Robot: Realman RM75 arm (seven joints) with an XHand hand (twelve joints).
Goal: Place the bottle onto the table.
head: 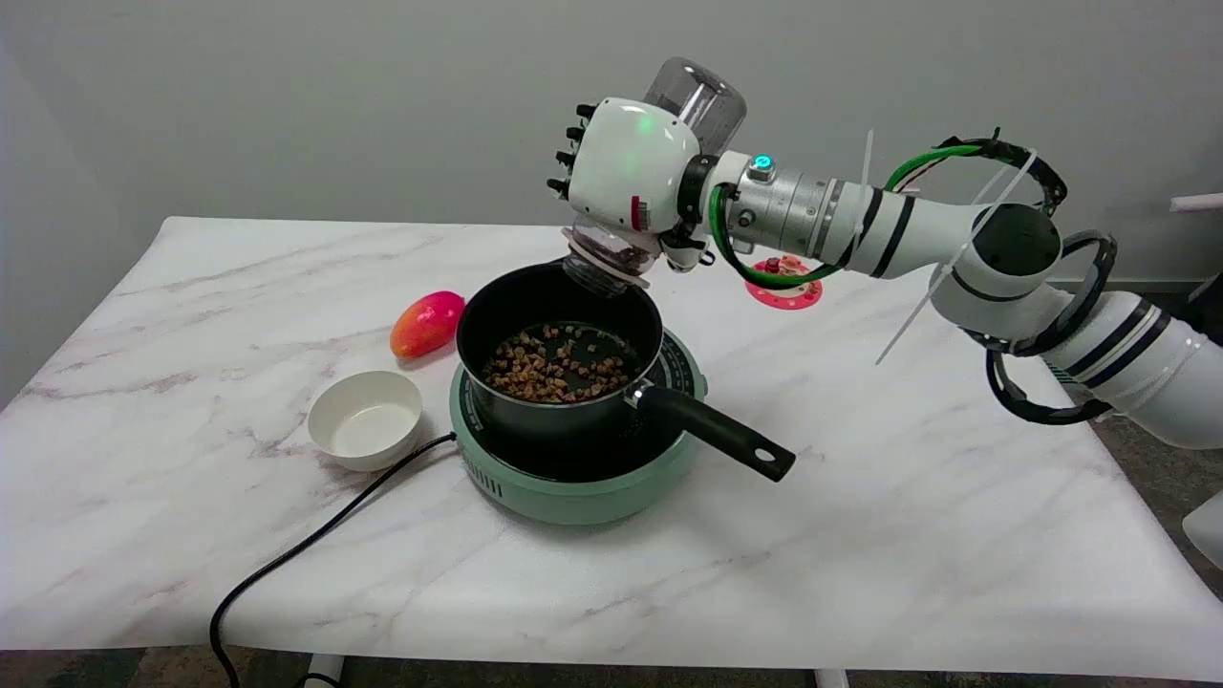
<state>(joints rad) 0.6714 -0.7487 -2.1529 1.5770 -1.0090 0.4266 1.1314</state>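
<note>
My right hand (626, 170) holds a clear plastic bottle (702, 100) upside down and tilted, above the far rim of a black pot (559, 358). The bottle's base points up and to the right behind the hand. Its open mouth (597, 266) points down over the pot's back edge, with a few brown pieces still inside the neck. Brown pieces lie on the pot's bottom. The hand's fingers wrap around the bottle's middle, which is hidden behind the hand. The white marble table (860, 497) spreads out below.
The pot sits on a green electric hob (573, 478), its black handle (717, 435) pointing to the front right. A white bowl (366, 419) and a red-orange mango (427, 323) lie left of the hob. A black cord (287, 564) runs to the front left. A red disc (788, 285) lies behind my arm.
</note>
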